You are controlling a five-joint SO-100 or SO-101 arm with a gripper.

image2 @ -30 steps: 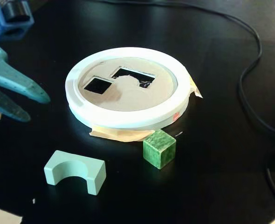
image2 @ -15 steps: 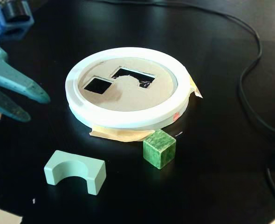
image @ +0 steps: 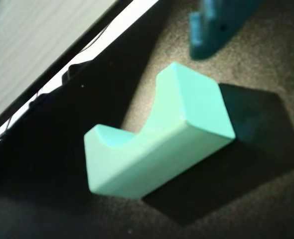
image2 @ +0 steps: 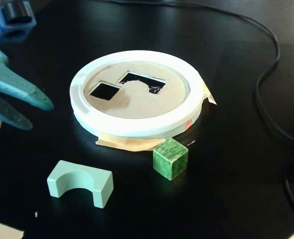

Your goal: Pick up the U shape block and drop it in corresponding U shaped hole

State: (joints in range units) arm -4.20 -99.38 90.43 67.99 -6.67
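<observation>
The U shape block (image2: 80, 182), pale mint green, lies flat on the black table at the front left, notch facing the front. In the wrist view the U shape block (image: 157, 134) fills the middle, lying free, with one teal finger (image: 219, 27) above and to its right, apart from it. My gripper (image2: 40, 115) reaches in from the left edge of the fixed view, well above and left of the block, open and holding nothing. The U shaped hole (image2: 137, 79) is cut into the tan disc (image2: 137, 107), toward its far side.
A white ring (image2: 137, 128) rims the disc, taped down at its front. A plain square cutout (image2: 104, 91) lies left of the U hole. A dark green cube (image2: 170, 158) stands just in front of the ring. A black cable (image2: 266, 74) curves along the right side.
The blue part of the arm at the top left has not moved. The fingers, both blocks and the disc stay where they were.
</observation>
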